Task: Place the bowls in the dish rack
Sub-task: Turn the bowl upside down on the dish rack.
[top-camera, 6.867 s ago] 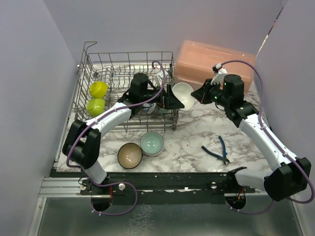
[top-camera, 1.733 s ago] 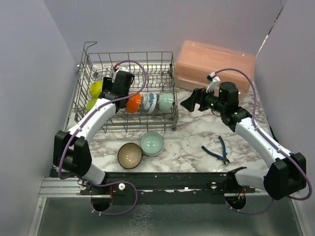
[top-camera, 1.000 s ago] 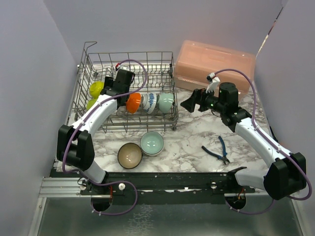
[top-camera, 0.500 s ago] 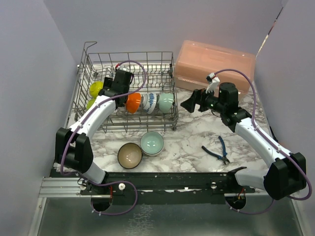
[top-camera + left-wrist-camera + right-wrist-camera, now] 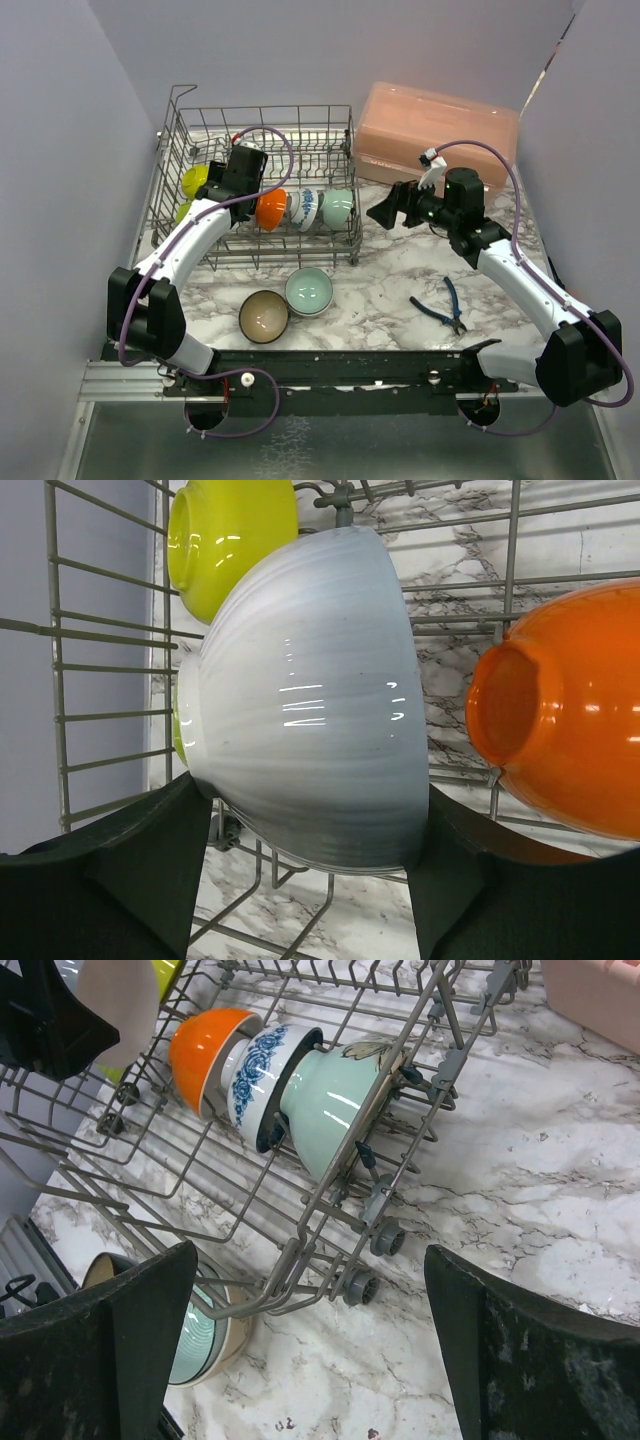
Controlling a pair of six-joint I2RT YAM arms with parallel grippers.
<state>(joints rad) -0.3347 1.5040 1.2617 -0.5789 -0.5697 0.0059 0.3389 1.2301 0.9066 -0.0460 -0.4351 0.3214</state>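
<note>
The left fingers (image 5: 150, 870) pinched a white bowl (image 5: 310, 710) inside the dish rack (image 5: 262, 108), between a lime-yellow bowl (image 5: 225, 530) and an orange bowl (image 5: 570, 730). The right fingers (image 5: 90, 1360) hung spread wide above the tabletop (image 5: 400, 270), just right of the rack.

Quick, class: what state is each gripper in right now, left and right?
Left gripper: closed on the white bowl, over the dish rack.
Right gripper: open, holding nothing.
</note>
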